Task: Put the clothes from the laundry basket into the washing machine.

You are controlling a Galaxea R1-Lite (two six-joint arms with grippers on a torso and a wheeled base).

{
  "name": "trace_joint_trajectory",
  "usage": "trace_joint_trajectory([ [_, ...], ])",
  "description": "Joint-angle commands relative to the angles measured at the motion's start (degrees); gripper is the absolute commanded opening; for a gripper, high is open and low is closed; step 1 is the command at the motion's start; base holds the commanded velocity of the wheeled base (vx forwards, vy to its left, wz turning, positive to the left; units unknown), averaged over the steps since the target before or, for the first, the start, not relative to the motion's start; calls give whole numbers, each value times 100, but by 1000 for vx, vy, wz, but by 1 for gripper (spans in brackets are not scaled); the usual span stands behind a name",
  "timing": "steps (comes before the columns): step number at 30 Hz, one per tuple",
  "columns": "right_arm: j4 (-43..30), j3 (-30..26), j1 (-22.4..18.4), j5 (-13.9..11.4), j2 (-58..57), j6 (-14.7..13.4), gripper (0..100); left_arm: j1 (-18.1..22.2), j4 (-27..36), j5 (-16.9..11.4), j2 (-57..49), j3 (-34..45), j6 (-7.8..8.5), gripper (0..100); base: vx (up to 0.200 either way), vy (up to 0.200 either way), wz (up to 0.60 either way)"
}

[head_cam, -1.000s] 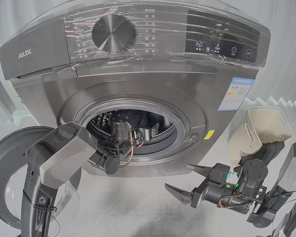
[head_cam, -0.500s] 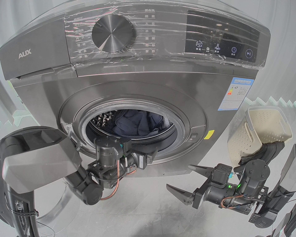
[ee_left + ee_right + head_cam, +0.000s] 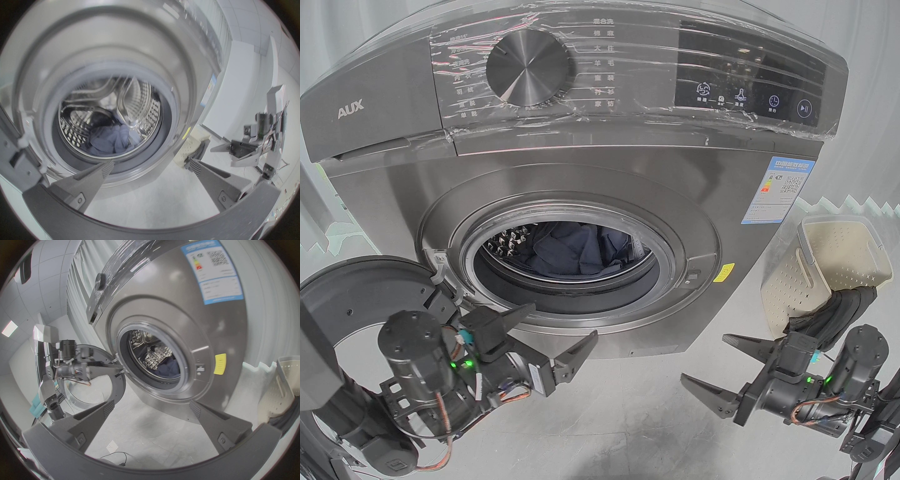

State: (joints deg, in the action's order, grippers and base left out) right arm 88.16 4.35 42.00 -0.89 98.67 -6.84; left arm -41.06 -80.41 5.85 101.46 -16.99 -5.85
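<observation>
Below port of grey steel washing machine [image 3: 612,169], left gripper [image 3: 562,320] hangs wide open, empty; right gripper [image 3: 704,357] same, near cream perforated laundry basket [image 3: 844,250]. Machine holds navy clothes [image 3: 575,247]; black garment [image 3: 837,309] drapes over basket rim. Round door [image 3: 356,287] open at left.

Grey front-loading washing machine [image 3: 581,156], door [image 3: 356,294] open; dark blue clothes [image 3: 575,250] lie in the drum [image 3: 509,240]. Cream perforated laundry basket [image 3: 837,262] sits upright at its right, dark garment [image 3: 837,312] spilling out.
</observation>
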Motion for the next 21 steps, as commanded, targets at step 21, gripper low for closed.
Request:
trace_joint_trajectory([
  [21, -2743, -426, -1774, 361, -3337, 51, 100, 98, 245, 733, -2834, 1699, 102, 100, -152, 0, 0],
])
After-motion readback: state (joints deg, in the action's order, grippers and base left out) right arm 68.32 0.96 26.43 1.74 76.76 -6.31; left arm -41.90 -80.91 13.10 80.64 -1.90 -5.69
